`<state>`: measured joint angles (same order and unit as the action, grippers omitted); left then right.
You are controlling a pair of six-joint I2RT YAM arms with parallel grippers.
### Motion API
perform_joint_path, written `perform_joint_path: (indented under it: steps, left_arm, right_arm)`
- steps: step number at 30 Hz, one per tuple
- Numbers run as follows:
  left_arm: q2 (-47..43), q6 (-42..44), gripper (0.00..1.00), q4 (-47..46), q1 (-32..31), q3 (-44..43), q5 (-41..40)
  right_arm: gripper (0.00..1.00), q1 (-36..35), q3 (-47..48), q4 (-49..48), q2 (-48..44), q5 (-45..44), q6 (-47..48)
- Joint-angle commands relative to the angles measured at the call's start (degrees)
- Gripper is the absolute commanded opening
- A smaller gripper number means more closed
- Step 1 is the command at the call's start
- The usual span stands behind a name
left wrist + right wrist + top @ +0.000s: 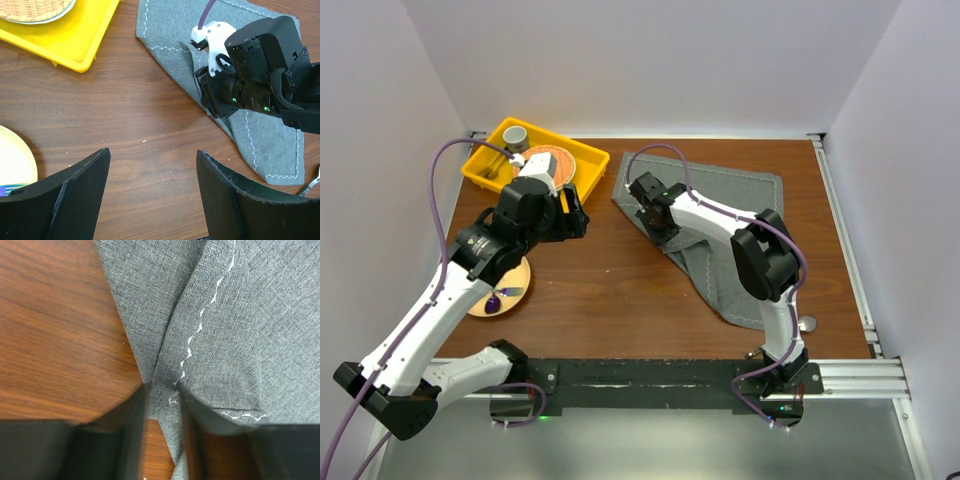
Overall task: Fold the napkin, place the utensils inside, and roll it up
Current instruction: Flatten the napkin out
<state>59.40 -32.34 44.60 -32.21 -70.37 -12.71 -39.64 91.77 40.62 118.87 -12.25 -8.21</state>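
Top view first: the napkin (740,200) lies across the upper middle and right of the wooden table (610,290), rumpled, with one part running down toward the lower right. The right gripper (642,195) sits low on the napkin's upper-left corner area. The left gripper (575,212) hangs over bare wood just left of that, near the yellow tray (485,165) in the upper left. The tray has a grey cup (515,133) and a wicker plate (552,155) in it. Lower left there's a yellow plate (515,285) with a purple utensil (498,300) on it, and a metal utensil (807,323) lies by itself at the right edge, just off the napkin's lower tip.

Left wrist cam: the left pincer's two black fingers (75,195) stand wide apart at the bottom of the frame with nothing between them, only table. The napkin (165,30) fills the upper right, pale stitching showing along its hem, and the right arm's wrist is planted on it. The tray corner is upper left, a slice of yellow plate (15,160) lower left, and the metal utensil (311,182) pokes in at the right edge.

Right wrist cam: this one's the clear shot. The right gripper (161,390) is nearly closed and has the napkin's folded edge between its fingers (135,430), not yet pinched — the cloth creases upward from there, and the stitched line wiggles right beside it. Bare wood takes up the left half.
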Motion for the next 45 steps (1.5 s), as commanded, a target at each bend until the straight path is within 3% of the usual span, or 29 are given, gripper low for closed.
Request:
perform_joint_path:
  steps: [1,7,9,13,19,24,29,36,45]
  left_arm:
    - [-0.6,1.4,0.75,-1.88,0.21,0.06,-0.12]
    - [-0.07,1.75,0.75,-2.23,0.3,-0.21,-0.21]
    - [-0.07,1.66,0.75,-2.32,0.21,-0.3,-0.12]
    - [-0.16,1.75,0.75,-2.24,0.3,-0.47,-0.04]
    - [-0.95,1.49,0.75,-2.06,0.3,-0.03,-0.12]
    - [-0.95,1.4,0.75,-1.97,0.21,-0.12,0.05]
    - [-1.12,1.22,0.75,-1.89,0.3,-0.03,-0.03]
    - [-0.25,1.22,0.75,-2.5,0.21,-0.47,0.4]
    - [0.37,1.22,0.76,-2.32,0.21,0.06,0.49]
  right_arm:
    - [0.25,-0.09,1.4,-0.46,-1.09,0.39,1.09]
    - [0.06,0.0,0.96,-0.28,-1.45,0.12,1.18]
    - [0.05,-0.09,0.69,-0.63,-1.45,0.47,1.35]
    - [0.43,-0.09,0.7,-0.19,-1.53,1.79,1.53]
    - [0.44,0.0,-1.5,-1.33,-1.18,2.23,1.79]
    - [0.32,-0.09,-2.21,-1.6,-0.74,1.0,2.14]
    - [0.27,-0.09,-1.68,-0.28,-2.94,-0.05,2.84]
    - [0.0,-0.09,-0.45,2.09,-5.75,1.17,2.32]
    - [0.0,-3.95,2.8,5.34,-7.51,14.53,-4.79]
